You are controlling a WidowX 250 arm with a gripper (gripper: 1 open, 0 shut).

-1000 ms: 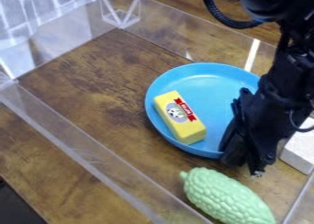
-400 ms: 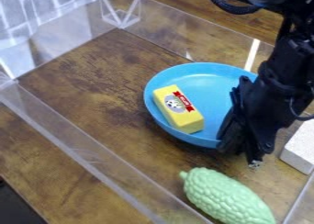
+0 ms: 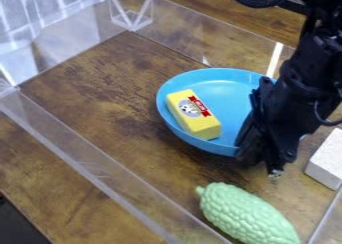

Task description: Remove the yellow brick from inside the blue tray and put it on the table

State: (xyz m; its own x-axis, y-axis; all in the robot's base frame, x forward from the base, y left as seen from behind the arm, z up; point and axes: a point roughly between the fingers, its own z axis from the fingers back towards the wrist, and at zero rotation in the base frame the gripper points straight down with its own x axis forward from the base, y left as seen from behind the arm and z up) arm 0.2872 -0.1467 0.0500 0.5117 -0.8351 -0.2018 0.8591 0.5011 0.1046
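yellow brick (image 3: 194, 115) lying in the blue tray (image 3: 225, 86) toward its eight o'clock side, black robot hand (image 3: 257, 160) with fingers together over the tray's four o'clock rim, green gourd-shaped object (image 3: 249, 214) at six o'clock on the brown bench (image 3: 100, 108), white block (image 3: 327, 160) at four o'clock

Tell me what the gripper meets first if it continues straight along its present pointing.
Probably the table: the gripper points steeply down and already has the blue tray's rim.
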